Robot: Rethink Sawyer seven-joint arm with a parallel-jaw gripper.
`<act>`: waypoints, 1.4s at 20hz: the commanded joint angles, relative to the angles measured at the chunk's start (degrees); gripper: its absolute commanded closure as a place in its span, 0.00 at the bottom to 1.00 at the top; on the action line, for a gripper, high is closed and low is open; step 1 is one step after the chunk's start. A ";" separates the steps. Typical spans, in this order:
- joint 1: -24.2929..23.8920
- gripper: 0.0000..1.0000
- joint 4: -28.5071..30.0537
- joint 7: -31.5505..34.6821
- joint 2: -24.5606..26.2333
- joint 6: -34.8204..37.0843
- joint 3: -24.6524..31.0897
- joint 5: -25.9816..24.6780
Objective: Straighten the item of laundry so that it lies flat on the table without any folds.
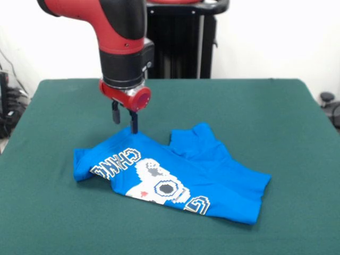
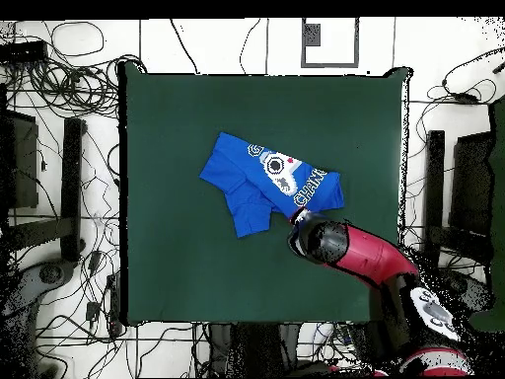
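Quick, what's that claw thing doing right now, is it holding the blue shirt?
Gripper: jaws open, gripping nothing, one tip at the far edge of the blue T-shirt.

I see the bench [image 1: 276, 106], covered in dark green cloth. One blue T-shirt [image 1: 212, 175] lies on it, rumpled, graphic side up, near the middle.

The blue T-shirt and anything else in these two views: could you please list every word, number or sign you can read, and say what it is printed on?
Upper lettering on the T-shirt: white outlined block letters beside the pixel graphic, folded over and viewed upside down; starts "CHA", the rest too distorted to read.
Lower lettering on the T-shirt: one large character like "G" or "5"; cannot tell which.
Robot arm and table: no readable text.
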 commanded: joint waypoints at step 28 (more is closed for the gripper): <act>-2.29 0.00 4.08 4.75 3.55 -3.54 2.40 -3.55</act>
